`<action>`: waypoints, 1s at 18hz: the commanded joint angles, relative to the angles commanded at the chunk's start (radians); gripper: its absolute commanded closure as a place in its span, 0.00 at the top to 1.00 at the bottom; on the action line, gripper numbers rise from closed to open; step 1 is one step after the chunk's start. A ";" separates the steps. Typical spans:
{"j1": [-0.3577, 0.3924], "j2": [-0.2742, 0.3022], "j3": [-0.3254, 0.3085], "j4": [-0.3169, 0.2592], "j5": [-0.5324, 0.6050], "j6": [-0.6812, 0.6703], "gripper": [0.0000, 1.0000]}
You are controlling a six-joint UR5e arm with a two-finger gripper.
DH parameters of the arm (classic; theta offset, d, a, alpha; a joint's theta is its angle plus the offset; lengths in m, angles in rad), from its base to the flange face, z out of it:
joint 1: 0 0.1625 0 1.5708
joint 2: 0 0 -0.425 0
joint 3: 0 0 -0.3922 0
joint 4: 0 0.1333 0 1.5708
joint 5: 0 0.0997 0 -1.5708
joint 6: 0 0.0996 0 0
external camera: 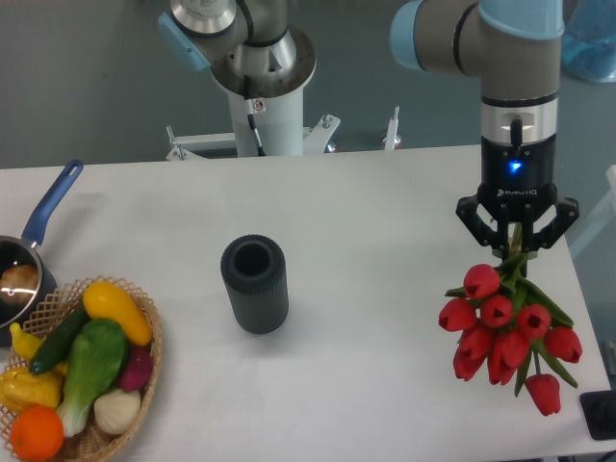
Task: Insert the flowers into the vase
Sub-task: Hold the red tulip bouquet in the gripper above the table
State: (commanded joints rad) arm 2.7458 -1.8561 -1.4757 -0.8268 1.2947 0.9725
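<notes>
The vase (255, 284) is a dark grey ribbed cylinder standing upright near the middle of the white table (375, 207), its mouth open and empty. The flowers (505, 332) are a bunch of red tulips with green stems and leaves at the right side of the table. My gripper (517, 245) points down and is shut on the green stems, with the blooms hanging below it toward the front. The bunch is well to the right of the vase. I cannot tell if the blooms touch the table.
A wicker basket (144, 371) of vegetables sits at the front left. A blue-handled saucepan (38, 226) lies at the left edge. The arm's white base (265, 87) stands behind the table. A dark object (602, 416) is at the front right corner.
</notes>
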 joint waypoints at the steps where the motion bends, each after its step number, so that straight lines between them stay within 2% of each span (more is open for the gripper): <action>1: -0.002 -0.002 0.000 0.000 0.000 0.000 0.25; 9: 0.006 0.002 -0.006 0.002 -0.009 -0.009 0.25; 18: -0.020 -0.009 -0.009 0.015 -0.100 -0.035 0.24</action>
State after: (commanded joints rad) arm 2.7259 -1.8653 -1.4849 -0.8115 1.1951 0.9373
